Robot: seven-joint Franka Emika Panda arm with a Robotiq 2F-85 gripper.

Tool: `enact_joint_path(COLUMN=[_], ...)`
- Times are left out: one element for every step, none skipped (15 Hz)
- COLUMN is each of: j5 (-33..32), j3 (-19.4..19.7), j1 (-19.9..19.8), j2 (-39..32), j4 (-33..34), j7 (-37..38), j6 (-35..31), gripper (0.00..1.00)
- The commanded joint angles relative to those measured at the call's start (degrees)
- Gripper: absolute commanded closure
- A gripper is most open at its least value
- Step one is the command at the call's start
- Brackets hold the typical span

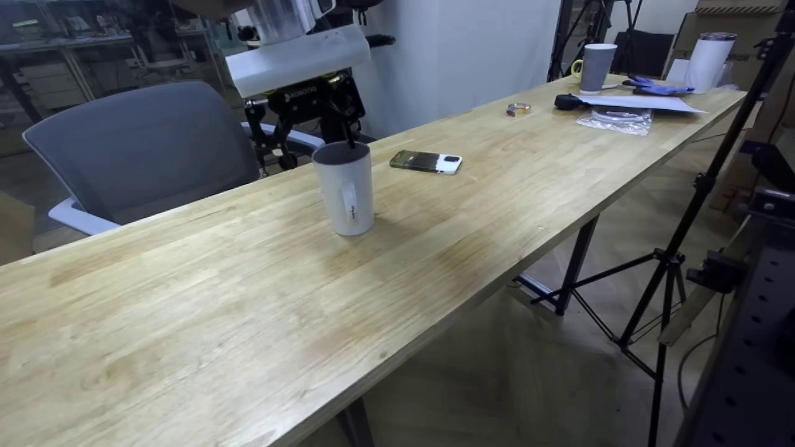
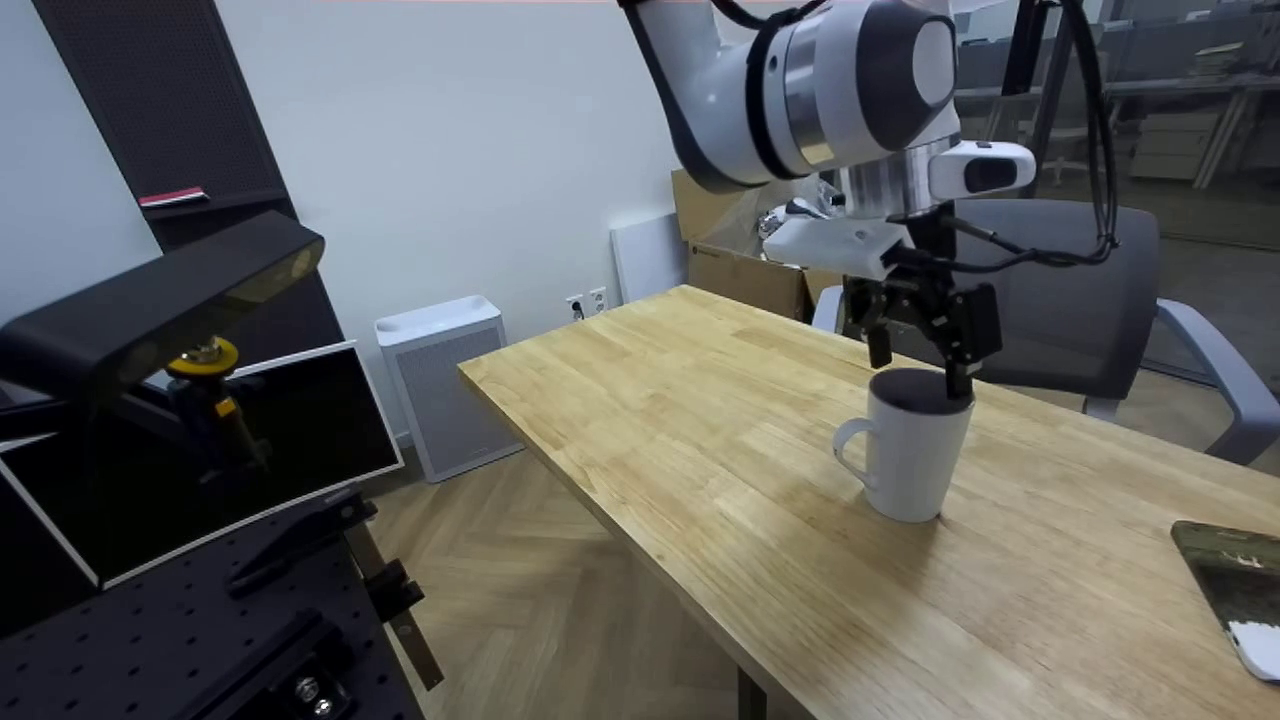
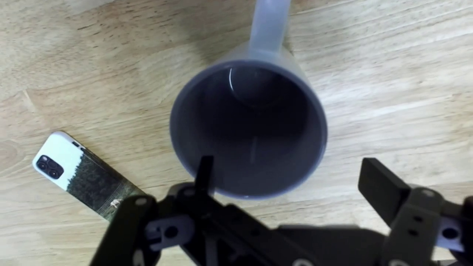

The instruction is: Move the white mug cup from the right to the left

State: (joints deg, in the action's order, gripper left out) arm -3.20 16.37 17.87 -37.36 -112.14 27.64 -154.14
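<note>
Wrist view, from above: the white mug cup (image 3: 248, 129) is stood upright on the wooden tabletop (image 3: 399, 96), its handle (image 3: 269, 29) turned toward the top. The tool (image 3: 288, 168) is spread wide; one dark fingertip (image 3: 205, 171) is seen over the mug's rim, the other is held out past the mug's side. Whether the rim is touched cannot be told. A phone (image 3: 88, 177) is laid flat near the mug, partly covered from sight by the tool.

In an exterior view, the tabletop's far end is occupied by a grey cup (image 1: 599, 69), a white tumbler (image 1: 711, 63), a crumpled blue item (image 1: 655, 87), a sheet of paper (image 1: 652, 102) and a clear plastic bag (image 1: 615, 121), all well apart from the mug. One long edge is backed by a grey office chair (image 1: 149, 155), shown in both exterior views; past the opposite long edge, a black tripod (image 1: 669, 256) is stood on the floor. In an exterior view, a broad stretch of wood is seen between the mug and the tabletop's corner (image 2: 476, 374).
</note>
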Motion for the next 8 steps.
enact_joint_path(j5=[-2.2, -2.3, -2.4, -2.6, -2.9, -3.2, -3.8, -3.2], j3=[1.3, 1.3, 1.3, 1.3, 1.3, 1.1, 1.1, -0.6], j1=[0.9, 0.8, 0.7, 0.6, 0.6, 0.3, 0.1, -1.4], j2=[3.0, 3.6, 4.3, 4.8, 5.5, 6.1, 6.7, 4.6], j4=[-0.2, -0.2, -0.3, -0.4, -0.6, -0.7, -0.9, 0.2], j7=[4.0, 4.1, 4.2, 4.4, 4.6, 4.5, 4.3, 2.7], j6=[2.3, 2.5, 2.8, 3.0, 3.2, 3.8, 4.9, 3.0], gripper=[0.0, 0.0, 0.0, 0.0, 0.0, 0.0, 0.0, 0.0])
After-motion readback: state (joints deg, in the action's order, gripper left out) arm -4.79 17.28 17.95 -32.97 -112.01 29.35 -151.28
